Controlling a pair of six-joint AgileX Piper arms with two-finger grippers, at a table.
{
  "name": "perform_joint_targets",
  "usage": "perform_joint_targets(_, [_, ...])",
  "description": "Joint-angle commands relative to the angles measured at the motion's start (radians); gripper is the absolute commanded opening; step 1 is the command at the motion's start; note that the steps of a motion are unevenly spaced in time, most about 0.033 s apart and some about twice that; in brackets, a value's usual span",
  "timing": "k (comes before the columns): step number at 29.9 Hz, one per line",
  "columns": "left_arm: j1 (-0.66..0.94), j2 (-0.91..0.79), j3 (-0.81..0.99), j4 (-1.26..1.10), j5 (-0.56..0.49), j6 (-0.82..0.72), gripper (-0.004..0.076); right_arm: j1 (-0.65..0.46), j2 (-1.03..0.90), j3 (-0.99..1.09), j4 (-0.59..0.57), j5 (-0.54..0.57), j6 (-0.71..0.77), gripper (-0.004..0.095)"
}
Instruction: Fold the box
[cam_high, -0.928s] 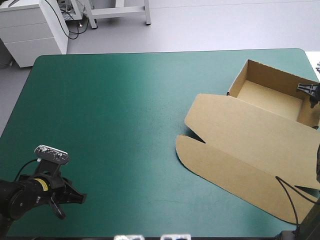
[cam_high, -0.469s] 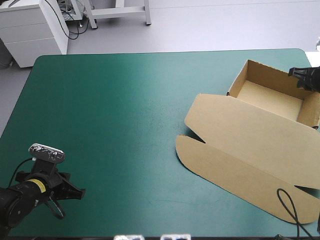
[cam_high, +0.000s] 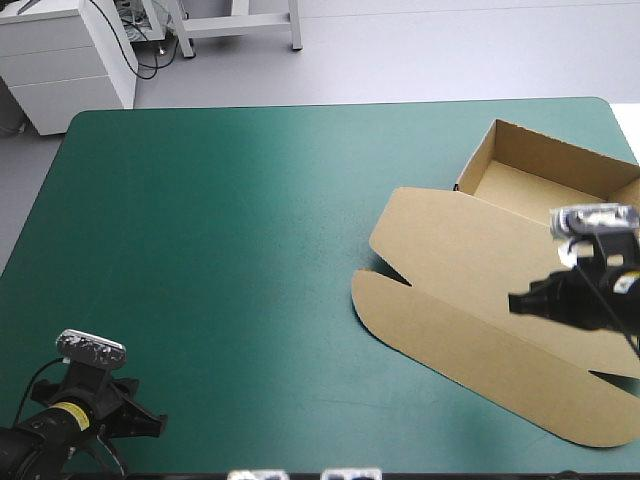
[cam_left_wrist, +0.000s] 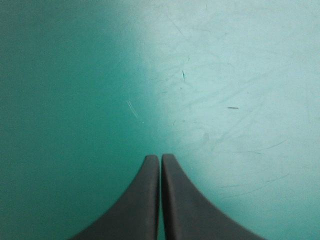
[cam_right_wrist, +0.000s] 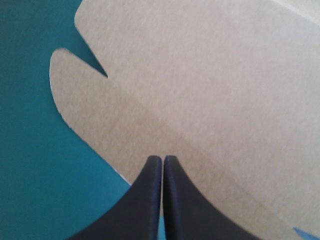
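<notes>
The brown box (cam_high: 480, 290) lies at the table's right side as an open tray (cam_high: 545, 185) with its lid (cam_right_wrist: 210, 90) spread flat toward the front. My right gripper (cam_high: 520, 302) hovers over the lid's front flap, fingers shut and empty; the right wrist view shows its tips (cam_right_wrist: 162, 159) meeting above the board near the flap's notch. At the table's front left corner my left gripper (cam_high: 155, 425) is shut over bare teal-green cover, its fingertips (cam_left_wrist: 160, 157) closed with nothing between them.
The teal-green cover (cam_high: 230, 230) stretches bare from the left edge to the box. The tray's far wall stands close to the table's right edge. White cabinets (cam_high: 60, 60) stand beyond the far left corner.
My right gripper came from the tray's right wall, forward and inward, to over the flat lid. My left gripper drew back toward the front left corner.
</notes>
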Motion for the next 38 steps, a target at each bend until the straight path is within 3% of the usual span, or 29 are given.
perform_joint_targets(1, [-0.002, -0.007, -0.026, -0.005, -0.05, -0.011, -0.0008, 0.007, -0.135, 0.127, -0.01, -0.008, -0.025, -0.0004])
perform_joint_targets(8, [-0.002, -0.009, -0.026, -0.005, -0.03, -0.013, -0.0008, 0.007, -0.369, 0.377, -0.07, -0.128, -0.039, -0.0004])
perform_joint_targets(17, [-0.002, -0.009, -0.026, -0.007, 0.045, -0.017, -0.0008, 0.007, -0.557, 0.518, -0.071, -0.174, -0.039, -0.0004])
perform_joint_targets(38, [-0.002, -0.009, -0.026, -0.003, 0.045, -0.017, -0.0008, 0.007, -0.596, 0.568, -0.071, -0.208, -0.034, -0.0004])
